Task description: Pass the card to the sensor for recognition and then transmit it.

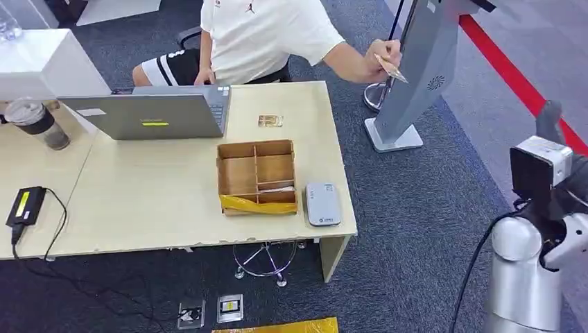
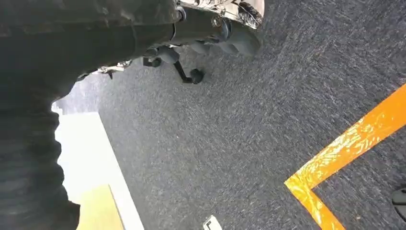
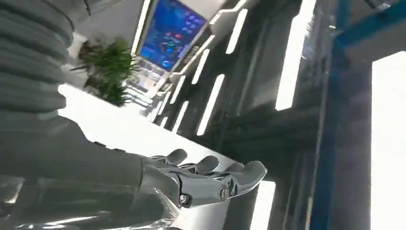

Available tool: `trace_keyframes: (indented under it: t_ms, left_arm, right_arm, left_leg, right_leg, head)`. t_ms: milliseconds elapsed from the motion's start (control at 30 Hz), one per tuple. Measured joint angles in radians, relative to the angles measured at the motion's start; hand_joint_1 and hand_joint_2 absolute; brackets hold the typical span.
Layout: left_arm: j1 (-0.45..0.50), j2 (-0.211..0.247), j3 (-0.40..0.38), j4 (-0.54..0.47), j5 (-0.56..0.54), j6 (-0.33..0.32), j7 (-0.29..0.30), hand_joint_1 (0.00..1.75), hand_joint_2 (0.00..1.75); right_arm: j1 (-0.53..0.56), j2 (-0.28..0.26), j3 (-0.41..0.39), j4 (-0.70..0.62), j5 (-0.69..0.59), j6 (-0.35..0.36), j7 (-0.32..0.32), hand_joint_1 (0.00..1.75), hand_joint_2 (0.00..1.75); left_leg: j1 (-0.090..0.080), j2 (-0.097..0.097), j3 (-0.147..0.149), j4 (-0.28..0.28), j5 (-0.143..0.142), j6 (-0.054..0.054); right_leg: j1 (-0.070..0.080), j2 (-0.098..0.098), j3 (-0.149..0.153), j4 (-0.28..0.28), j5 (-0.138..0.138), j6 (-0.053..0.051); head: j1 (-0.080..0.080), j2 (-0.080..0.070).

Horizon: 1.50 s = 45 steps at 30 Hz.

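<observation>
A person in a white shirt sits behind the table and holds a tan card [image 1: 390, 68] out beside the grey kiosk stand [image 1: 416, 76]. The flat grey sensor [image 1: 323, 203] lies at the table's near right corner. A small patterned card [image 1: 270, 121] rests on the table behind the box. My right arm is raised at the far right, and its hand [image 1: 550, 119] [image 3: 210, 179] is flat with fingers stretched out, holding nothing. My left hand [image 2: 215, 33] hangs over the carpet with nothing in it.
A cardboard box [image 1: 256, 177] with compartments and a yellow strip stands left of the sensor. A grey laptop [image 1: 156, 111] and a lidded cup [image 1: 38, 123] sit further left, and a black adapter [image 1: 25, 206] with its cable lies at the near left. Orange floor tape [image 2: 344, 148] crosses the carpet.
</observation>
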<state>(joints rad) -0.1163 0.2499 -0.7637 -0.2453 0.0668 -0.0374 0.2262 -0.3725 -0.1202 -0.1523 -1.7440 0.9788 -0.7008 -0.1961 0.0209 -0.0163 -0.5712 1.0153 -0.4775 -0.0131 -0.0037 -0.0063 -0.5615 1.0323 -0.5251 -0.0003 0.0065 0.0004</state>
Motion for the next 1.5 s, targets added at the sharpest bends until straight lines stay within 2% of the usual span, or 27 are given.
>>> trace_keyframes:
  t_ms: [200, 300, 367, 467, 500, 567, 733, 900, 1133, 1267, 1500]
  left_arm:
    - [0.0, 0.0, 0.0, 0.0, -0.005, -0.002, -0.004, 0.0, 1.75]
    - [-0.001, 0.0, 0.0, 0.0, -0.019, -0.005, -0.005, 0.0, 1.75]
    - [-0.001, -0.001, 0.0, 0.0, -0.021, -0.006, -0.006, 0.0, 1.75]
    - [-0.004, -0.003, 0.0, 0.0, -0.028, -0.007, -0.008, 0.0, 1.75]
    - [-0.006, -0.004, 0.0, 0.0, -0.03, -0.008, -0.011, 0.0, 1.75]
    - [-0.008, -0.006, 0.0, 0.0, -0.037, -0.011, -0.017, 0.0, 1.75]
    - [-0.011, -0.011, -0.003, 0.0, -0.052, -0.022, -0.019, 0.0, 1.75]
    - [-0.017, -0.016, -0.009, 0.0, -0.052, -0.036, -0.018, 0.0, 1.75]
    - [-0.018, -0.018, -0.016, 0.0, -0.056, -0.043, -0.015, 0.0, 1.75]
    - [-0.017, -0.019, -0.019, 0.0, -0.052, -0.047, -0.015, 0.0, 1.75]
    - [-0.017, -0.019, -0.026, 0.004, -0.052, -0.047, -0.015, 0.0, 1.75]
  right_arm:
    - [0.0, 0.052, 0.07, -0.143, 0.039, 0.003, -0.013, 0.0, 1.75]
    - [-0.003, 0.061, 0.123, -0.172, 0.073, 0.004, 0.014, 0.0, 1.75]
    - [-0.01, 0.061, 0.185, -0.172, 0.119, 0.006, 0.067, 0.0, 1.75]
    - [-0.069, 0.06, 0.325, -0.148, 0.235, 0.035, 0.236, 0.0, 1.75]
    - [-0.105, 0.057, 0.397, -0.125, 0.27, 0.082, 0.286, 0.0, 1.75]
    - [-0.153, 0.055, 0.497, -0.073, 0.285, 0.18, 0.309, 0.0, 1.75]
    - [-0.242, 0.067, 0.694, 0.098, 0.307, 0.37, 0.301, 0.0, 1.75]
    - [-0.304, 0.117, 0.828, 0.325, 0.343, 0.39, 0.279, 0.0, 1.75]
    - [-0.337, 0.168, 0.932, 0.53, 0.361, 0.415, 0.278, 0.0, 1.75]
    - [-0.337, 0.172, 0.962, 0.556, 0.398, 0.452, 0.298, 0.0, 1.75]
    - [-0.341, 0.169, 0.983, 0.584, 0.406, 0.453, 0.324, 0.0, 1.75]
  left_leg:
    - [-0.001, 0.001, 0.0, 0.0, 0.0, 0.0]
    - [-0.001, 0.001, 0.0, 0.0, 0.0, 0.0]
    - [-0.001, 0.002, 0.0, 0.0, 0.0, 0.0]
    - [-0.001, 0.002, -0.001, 0.0, 0.0, 0.0]
    - [0.0, 0.002, 0.0, 0.0, 0.0, 0.0]
    - [0.0, 0.002, -0.001, 0.0, 0.001, -0.001]
    - [0.0, 0.0, -0.002, 0.0, 0.002, -0.002]
    - [0.0, -0.001, -0.002, 0.0, 0.002, -0.002]
    - [0.0, 0.0, -0.002, 0.0, 0.002, -0.002]
    - [0.0, 0.0, -0.002, 0.0, 0.001, -0.002]
    - [0.0, 0.001, -0.002, 0.0, 0.001, -0.002]
  right_leg:
    - [-0.001, 0.001, 0.0, 0.0, 0.0, 0.0]
    - [-0.001, 0.001, 0.0, 0.0, 0.0, 0.0]
    - [-0.001, 0.001, 0.0, 0.0, 0.0, 0.0]
    - [-0.001, 0.002, -0.001, 0.001, 0.0, 0.0]
    - [-0.001, 0.002, -0.001, 0.001, 0.0, 0.0]
    - [0.0, 0.002, -0.001, 0.001, 0.0, 0.0]
    - [0.001, 0.0, -0.001, 0.002, 0.0, 0.0]
    - [0.0, 0.0, -0.001, 0.002, 0.0, 0.0]
    - [0.0, 0.001, -0.003, 0.001, 0.0, 0.0]
    - [0.0, 0.001, -0.003, 0.001, 0.0, 0.0]
    - [0.0, 0.002, -0.003, 0.001, 0.0, 0.0]
  head:
    - [0.0, 0.0]
    - [0.001, 0.0]
    - [0.0, 0.0]
    - [0.0, 0.0]
    - [0.0, 0.0]
    - [0.001, 0.0]
    - [0.001, 0.0]
    - [0.001, 0.0]
    - [0.001, 0.0]
    - [0.001, 0.0]
    - [0.001, 0.0]
